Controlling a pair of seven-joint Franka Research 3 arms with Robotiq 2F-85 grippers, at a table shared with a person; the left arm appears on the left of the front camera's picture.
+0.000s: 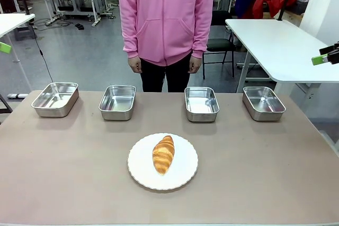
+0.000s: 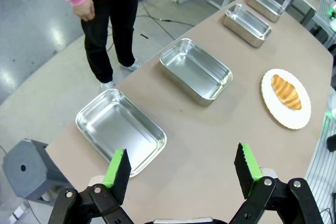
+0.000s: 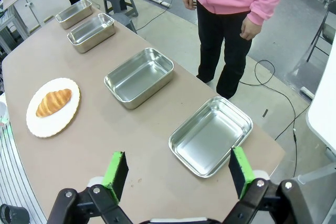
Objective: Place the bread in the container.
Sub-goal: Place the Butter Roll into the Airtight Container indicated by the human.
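Note:
The bread (image 1: 163, 153), a golden-brown croissant, lies on a round white plate (image 1: 183, 172) at the table's near middle. Behind it stands a row of several alike steel containers, all bare inside; the two middle ones (image 1: 117, 101) (image 1: 201, 104) are nearest the plate. My left gripper (image 2: 181, 169) hangs open high over the table's left end, above the leftmost container (image 2: 121, 129), with the bread (image 2: 286, 92) far off. My right gripper (image 3: 178, 172) is open too, high over the right end above the rightmost container (image 3: 211, 136), with the bread (image 3: 52, 102) far to its left.
A person in a pink hoodie (image 1: 165, 14) stands at the far edge with both hands down at the sides. A white table (image 1: 280, 46) stands at the back right. A grey stool (image 2: 31, 169) sits off the table's left end.

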